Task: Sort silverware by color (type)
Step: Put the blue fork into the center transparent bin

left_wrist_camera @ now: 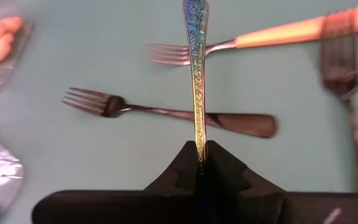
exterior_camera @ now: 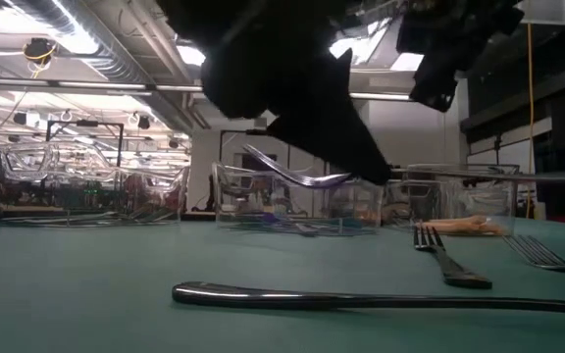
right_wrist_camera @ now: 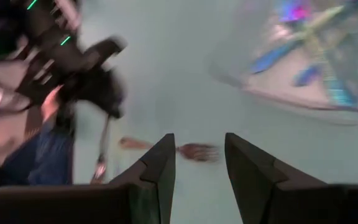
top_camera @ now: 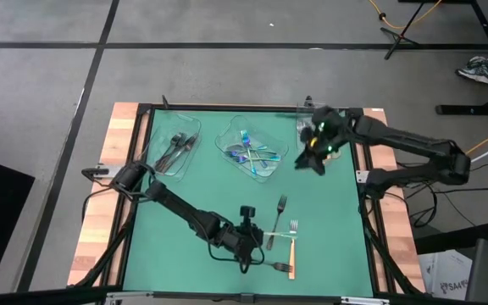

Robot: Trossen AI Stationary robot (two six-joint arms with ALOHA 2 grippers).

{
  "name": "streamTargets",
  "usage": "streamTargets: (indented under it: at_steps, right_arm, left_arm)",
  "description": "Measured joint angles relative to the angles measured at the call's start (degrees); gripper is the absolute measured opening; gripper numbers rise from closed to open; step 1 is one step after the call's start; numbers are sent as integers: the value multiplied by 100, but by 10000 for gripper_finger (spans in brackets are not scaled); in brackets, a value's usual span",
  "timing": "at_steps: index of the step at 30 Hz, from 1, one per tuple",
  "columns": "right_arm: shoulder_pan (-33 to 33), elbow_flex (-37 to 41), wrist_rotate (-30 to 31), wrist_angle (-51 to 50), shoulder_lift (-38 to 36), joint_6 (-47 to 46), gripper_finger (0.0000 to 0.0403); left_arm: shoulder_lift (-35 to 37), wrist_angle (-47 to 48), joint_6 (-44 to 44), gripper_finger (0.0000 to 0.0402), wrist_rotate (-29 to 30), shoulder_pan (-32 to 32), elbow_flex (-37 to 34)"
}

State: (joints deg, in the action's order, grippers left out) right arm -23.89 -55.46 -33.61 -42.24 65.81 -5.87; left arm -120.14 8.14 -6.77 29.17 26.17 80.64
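— On the green mat (top_camera: 202, 182), take the middle clear tray (top_camera: 250, 152) as the marker: what's in it?
— A heap of iridescent blue-purple pieces (top_camera: 252, 155). The tray to its left (top_camera: 172, 152) holds dark forks (top_camera: 176, 148). A third tray sits to its right, mostly under the right arm; I can't tell its contents from above.
— And the left gripper (top_camera: 246, 247)?
— Well toward the near edge from that middle tray. Its jaws are pinched tight on an iridescent utensil (left_wrist_camera: 196, 74), which sticks straight out from between the fingertips, above the mat.
— What lies under it?
— A dark fork (left_wrist_camera: 166, 112) crossing beneath the handle, an orange-handled fork (left_wrist_camera: 260, 37) beyond, and another dark fork (left_wrist_camera: 344, 87) to the side.
— The right gripper (top_camera: 314, 161)?
— Just right of the middle tray, jaws parted, nothing between them.
— The room?
— Grey floor around a wood-edged table (top_camera: 108, 186); ceiling lights and ducts behind.
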Motion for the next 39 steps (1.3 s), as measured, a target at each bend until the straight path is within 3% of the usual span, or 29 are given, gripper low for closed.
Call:
streamTargets:
  at_steps: [4, 8, 16, 29, 39]
  right_arm:
    - [823, 0, 62, 68, 3, -139, 127]
    - [1536, 1, 490, 128, 8, -166, 127]
    - [2430, 2, 1348, 225, 175, -903, 127]
    - [3082, 2, 1375, 236, 1135, -1230, 127]
    - [3065, 2, 763, 460, 1520, -1194, 127]
  left_arm:
    - [22, -150, 307, 12, 206, -85, 0]
    - [24, -456, 657, 12, 459, -179, 0]
    - [24, -1154, 1511, 12, 783, -356, 2]
    - [24, -1348, 1947, 12, 828, -565, 2]
    - [24, -1349, 1954, 12, 929, -570, 5]
